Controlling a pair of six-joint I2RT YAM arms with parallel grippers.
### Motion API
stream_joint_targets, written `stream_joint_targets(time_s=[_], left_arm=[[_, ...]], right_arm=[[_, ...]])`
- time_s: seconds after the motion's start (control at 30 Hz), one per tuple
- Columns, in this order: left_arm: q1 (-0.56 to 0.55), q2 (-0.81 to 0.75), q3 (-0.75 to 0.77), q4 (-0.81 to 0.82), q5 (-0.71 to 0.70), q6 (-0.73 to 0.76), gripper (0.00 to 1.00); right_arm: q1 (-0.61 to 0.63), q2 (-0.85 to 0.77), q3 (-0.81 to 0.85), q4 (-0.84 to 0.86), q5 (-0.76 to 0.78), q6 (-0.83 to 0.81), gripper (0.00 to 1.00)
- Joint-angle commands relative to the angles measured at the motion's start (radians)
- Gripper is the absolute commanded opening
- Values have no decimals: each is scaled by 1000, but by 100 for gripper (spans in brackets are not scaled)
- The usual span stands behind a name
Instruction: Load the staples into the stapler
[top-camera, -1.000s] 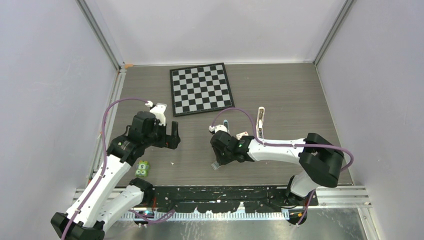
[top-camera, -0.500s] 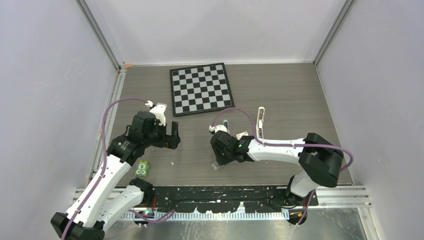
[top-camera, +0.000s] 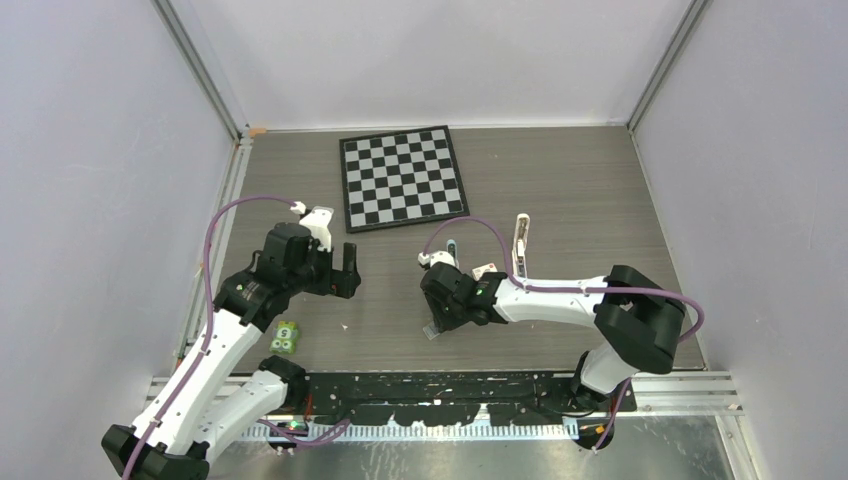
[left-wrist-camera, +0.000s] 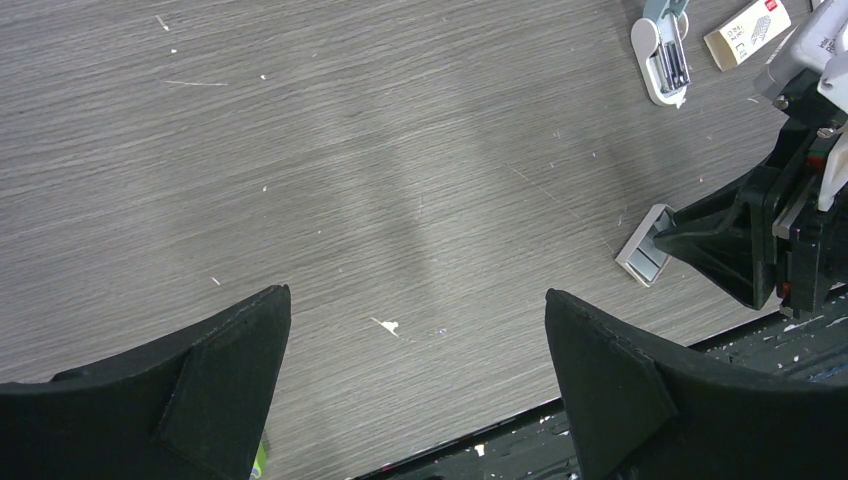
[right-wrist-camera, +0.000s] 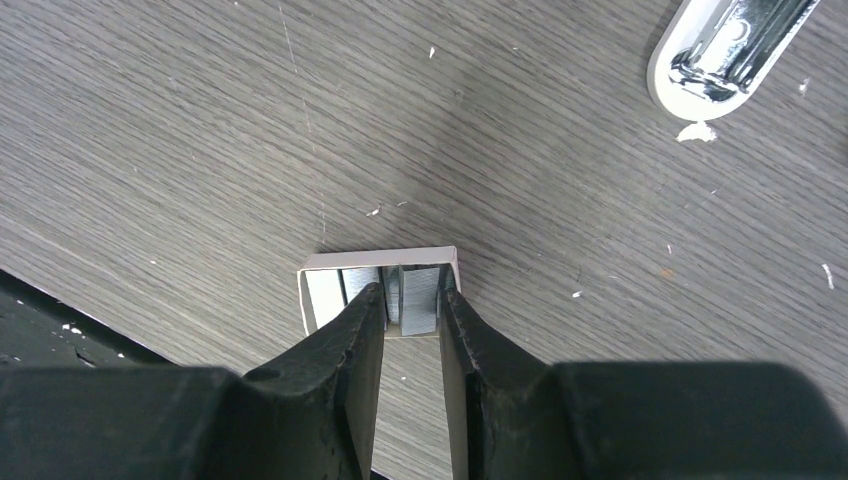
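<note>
The staples (right-wrist-camera: 418, 298) are silvery blocks lying in a small white tray (right-wrist-camera: 322, 295) near the table's front edge. The tray also shows in the top view (top-camera: 432, 330) and the left wrist view (left-wrist-camera: 643, 258). My right gripper (right-wrist-camera: 410, 298) reaches down into the tray, its fingers pressed on either side of one staple block. The stapler (top-camera: 520, 245) is a slim white bar lying apart behind the right arm. My left gripper (top-camera: 347, 272) is open and empty above bare table (left-wrist-camera: 415, 375), left of the tray.
A light-blue-and-white small object (top-camera: 452, 247) lies behind the right gripper, also seen in the wrist views (left-wrist-camera: 662, 50) (right-wrist-camera: 720, 55). A small cream box (top-camera: 484, 268) lies beside it. A chessboard (top-camera: 402, 177) is at the back, and a green item (top-camera: 285, 337) is at front left.
The right gripper has moved very slightly down at the tray. The left arm has not moved.
</note>
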Motion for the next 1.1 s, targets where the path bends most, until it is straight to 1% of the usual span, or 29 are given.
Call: stream_joint_targets(time_s=[0.0,0.3,0.73,1.07], left_arm=[[3,-10,6,14,-11,10,100],[3,-13,6,15,-12,11,100],[3,-14,5,16,-11,11,100],[3,-13,5,16,-11,11,100]], right_arm=[[-2,7,0,20,22,5,33],[-3,8,5,19,22,4,32],[-3,-3,10,16,33,4,25],[-3,-43,10,3,47,8,24]])
